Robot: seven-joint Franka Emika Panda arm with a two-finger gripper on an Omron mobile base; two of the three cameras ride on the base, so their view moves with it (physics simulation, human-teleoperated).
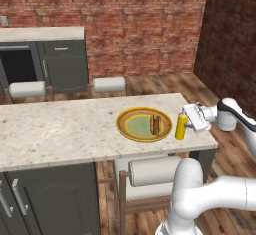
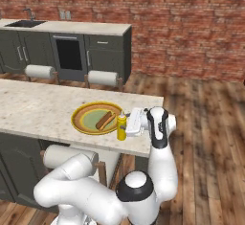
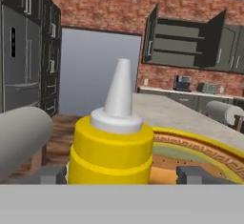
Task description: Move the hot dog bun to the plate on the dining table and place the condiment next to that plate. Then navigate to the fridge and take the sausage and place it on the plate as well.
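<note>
The plate sits on the dining table, near its right end. The hot dog bun lies on the plate, toward its right side. The condiment stands upright on the table just right of the plate. My gripper is just right of the condiment, fingertips on either side of it.

No readable text, labels or numbers anywhere I can see. Condiment between my fingertips is plain yellow, no brand. Plate beyond them has a rim pattern, no lettering. Fridge panel is blank black.
</note>
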